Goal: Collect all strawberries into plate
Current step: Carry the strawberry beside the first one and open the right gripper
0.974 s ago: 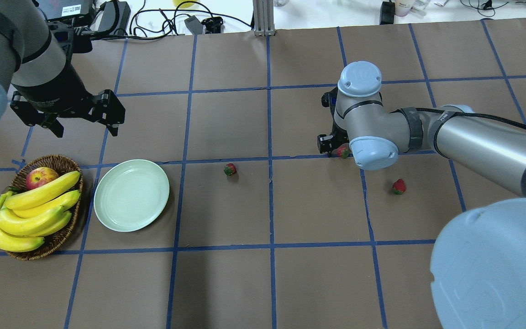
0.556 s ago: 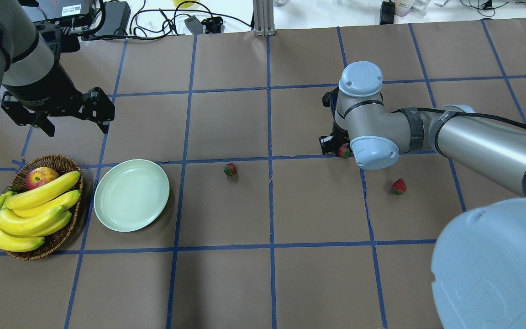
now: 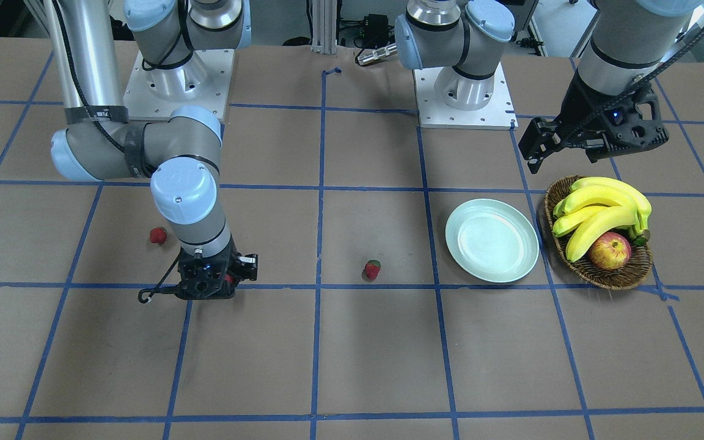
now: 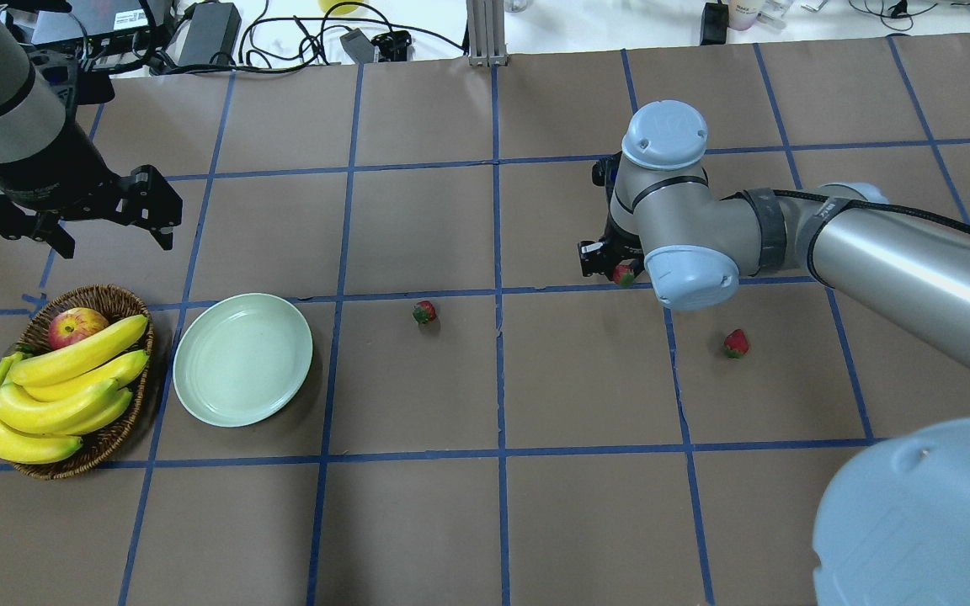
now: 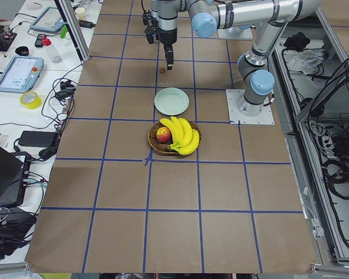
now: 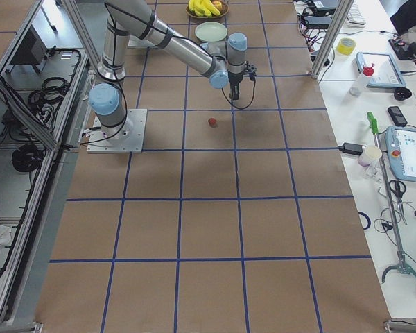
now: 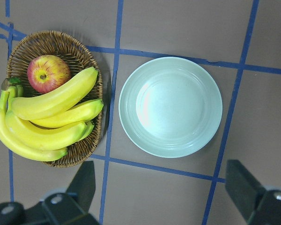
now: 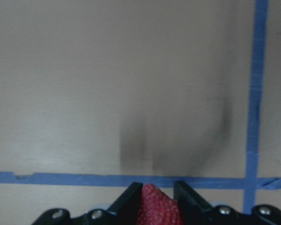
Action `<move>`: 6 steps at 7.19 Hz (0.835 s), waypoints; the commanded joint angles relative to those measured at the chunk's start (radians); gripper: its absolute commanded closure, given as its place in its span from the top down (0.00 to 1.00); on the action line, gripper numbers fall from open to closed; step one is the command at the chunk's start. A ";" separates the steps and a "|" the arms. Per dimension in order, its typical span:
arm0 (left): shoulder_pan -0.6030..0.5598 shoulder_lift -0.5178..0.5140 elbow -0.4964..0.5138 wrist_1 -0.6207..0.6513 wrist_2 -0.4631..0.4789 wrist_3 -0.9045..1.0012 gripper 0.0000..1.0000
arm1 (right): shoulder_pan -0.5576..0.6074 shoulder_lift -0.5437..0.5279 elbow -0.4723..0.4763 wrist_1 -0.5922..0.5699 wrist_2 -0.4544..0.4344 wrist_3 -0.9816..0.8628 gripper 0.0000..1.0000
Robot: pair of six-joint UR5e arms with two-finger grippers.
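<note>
**A:** Has it got one?

**B:** Yes. The right end effector (image 4: 611,263) has its fingers pinched on a strawberry (image 8: 154,206). That's in the right half of the surface, about midway between the near and far edges. Going by the shadow under it, I'd say it's just off the paper.

**A:** And the others?

**B:** One strawberry (image 4: 424,312) lies near the centre, another (image 4: 736,343) nearer the right edge. The plate (image 4: 242,359) is bare, well off toward the left edge, beside the wicker basket (image 4: 106,438) holding bananas (image 4: 55,387) and an apple (image 4: 77,326).

**A:** How should it carry?

**B:** Lift clear first and keep the squeeze light so the berry isn't bruised. Pass over the centre strawberry without clipping it, then let go low over the plate's middle so nothing rolls off the rim.

**A:** Is the other arm in the way?

**B:** No. The left end effector (image 4: 110,234), fingers spread wide and holding nothing, has drawn back toward the left edge. The right one has nudged slightly leftward with its berry. The loose berries and the plate haven't moved.
</note>
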 commanded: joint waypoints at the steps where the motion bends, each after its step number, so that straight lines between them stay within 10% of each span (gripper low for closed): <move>1: -0.001 0.009 0.002 -0.008 0.003 -0.012 1.00 | 0.149 -0.008 -0.004 -0.009 0.076 0.233 0.09; 6: -0.001 0.022 0.011 -0.017 0.041 -0.012 1.00 | 0.323 0.056 0.001 -0.150 0.225 0.521 0.16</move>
